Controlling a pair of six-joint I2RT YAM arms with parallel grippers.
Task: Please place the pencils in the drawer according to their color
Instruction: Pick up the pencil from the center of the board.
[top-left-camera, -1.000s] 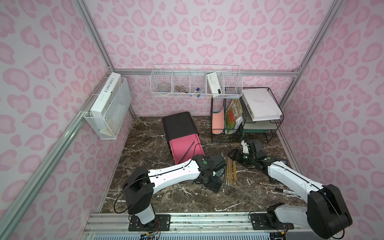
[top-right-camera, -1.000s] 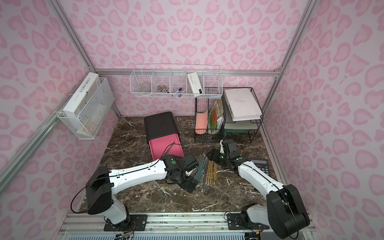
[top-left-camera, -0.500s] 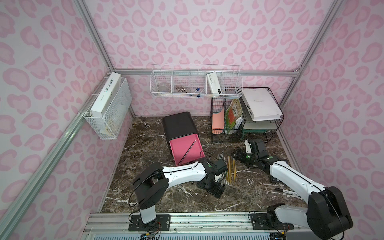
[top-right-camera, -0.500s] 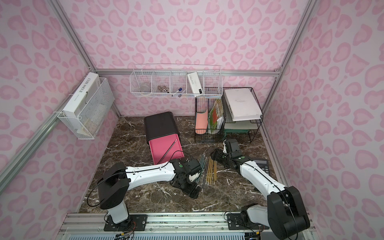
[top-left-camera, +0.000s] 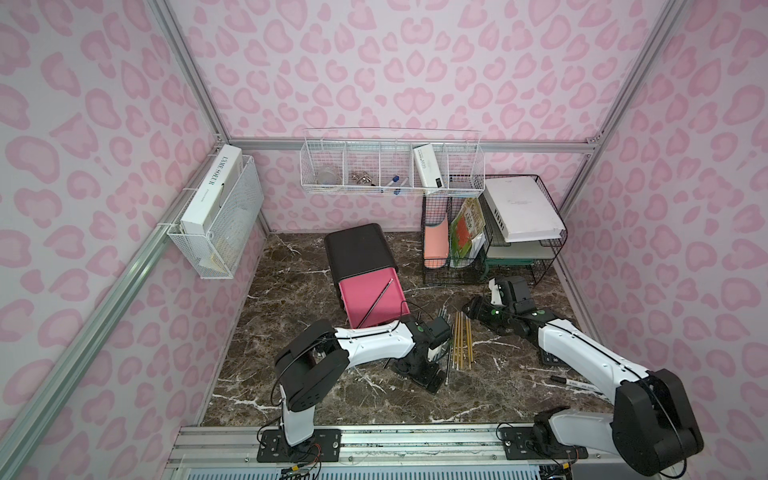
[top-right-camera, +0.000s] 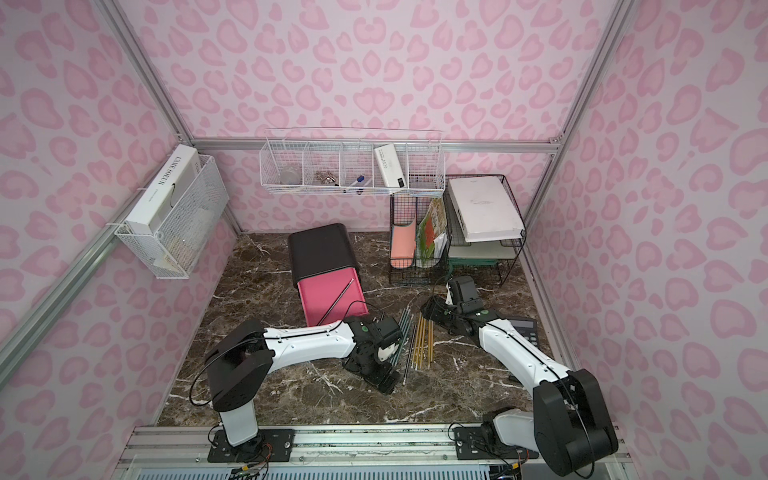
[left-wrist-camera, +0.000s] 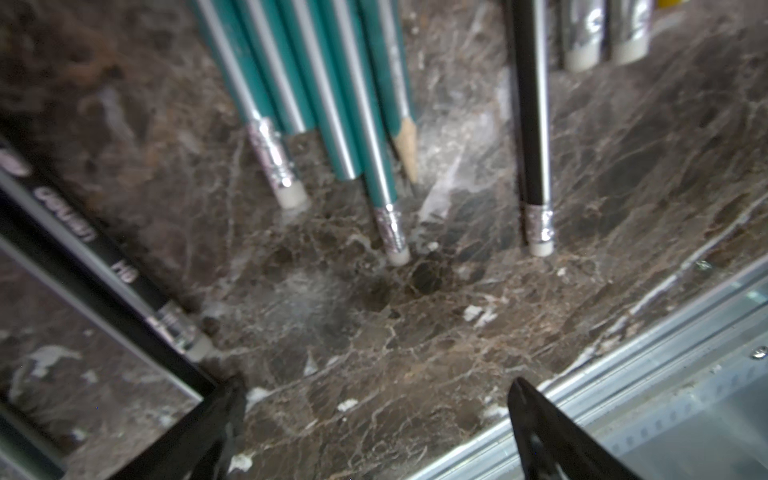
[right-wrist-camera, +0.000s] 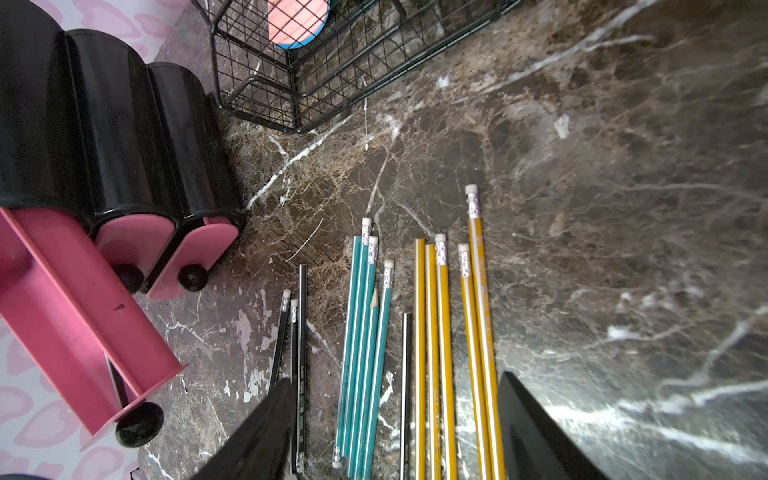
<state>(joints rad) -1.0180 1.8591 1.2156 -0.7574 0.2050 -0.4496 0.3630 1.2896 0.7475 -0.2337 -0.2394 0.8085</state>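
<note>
The drawer (top-left-camera: 359, 249) is a black cabinet whose top pink tray (top-left-camera: 370, 301) is pulled out with one black pencil (top-left-camera: 377, 302) lying in it. The other pencils lie side by side on the marble: yellow (top-left-camera: 463, 343) (right-wrist-camera: 457, 332), teal (right-wrist-camera: 365, 332) (left-wrist-camera: 332, 104) and black (right-wrist-camera: 298, 328) (left-wrist-camera: 534, 124). My left gripper (top-left-camera: 426, 376) (left-wrist-camera: 374, 411) hangs open and empty just past the pencils' near eraser ends. At their far ends my right gripper (top-left-camera: 473, 308) (right-wrist-camera: 395, 415) stands open above them, holding nothing.
A black wire rack (top-left-camera: 490, 232) with books and folders stands behind the right arm. A calculator (top-right-camera: 525, 328) and a marker (top-left-camera: 577, 384) lie at the right. White wire baskets (top-left-camera: 390, 170) hang on the walls. The metal front rail (left-wrist-camera: 665, 374) is close to the left gripper.
My left arm has shifted only slightly toward the table's front edge and lowered its open gripper by the pencils' near ends. The right gripper has barely moved.
</note>
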